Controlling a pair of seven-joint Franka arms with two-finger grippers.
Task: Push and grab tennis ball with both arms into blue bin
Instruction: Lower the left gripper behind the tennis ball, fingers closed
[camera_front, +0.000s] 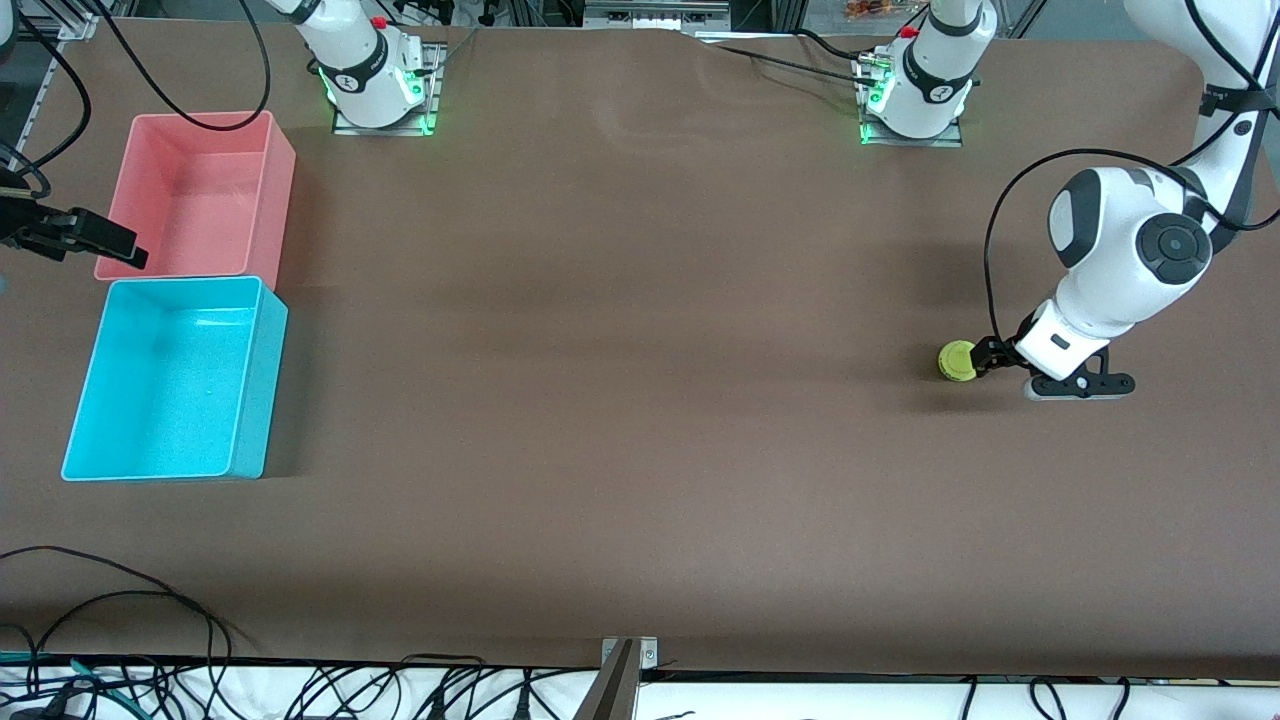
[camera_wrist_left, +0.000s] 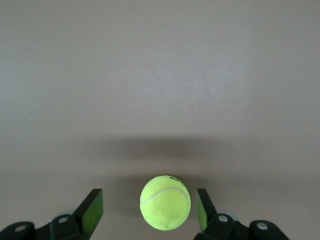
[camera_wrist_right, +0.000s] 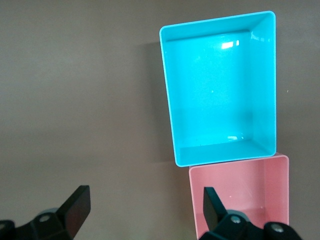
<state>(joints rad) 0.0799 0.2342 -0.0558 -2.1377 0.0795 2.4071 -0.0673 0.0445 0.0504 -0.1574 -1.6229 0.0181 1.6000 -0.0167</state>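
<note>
Table (camera_front: 620, 420): a brown mat is covering it from one arm's end to the other, and everything is sitting on this mat.

Blue bin (camera_front: 170, 380): it is standing at the right arm's end of the table, nearest the front camera of the two tubs, and is showing a bare cyan floor inside.

Tennis ball (camera_front: 957, 361): it is resting on the mat toward the left arm's end of the table, well apart from the blue bin, at much the same nearness to the front camera as that bin.

Left gripper (camera_front: 985, 358): it is hovering above the ball with its fingers spread wide. In the left wrist view the tennis ball (camera_wrist_left: 165, 202) is lying between the two fingertips, closer to one finger (camera_wrist_left: 204, 210) than to the other (camera_wrist_left: 91, 211), with a gap showing on each side, so nothing is being squeezed.

Left arm (camera_front: 1120, 250): it is bending down from the table's end to the ball.

Pink bin (camera_front: 200, 195): it is standing just beside the blue bin, farther from the front camera, their short walls almost touching.

Right gripper (camera_front: 95, 238): it is hanging over the edge of the pink bin, fingers parted and holding nothing; the right wrist view is showing both tubs below it.
</note>
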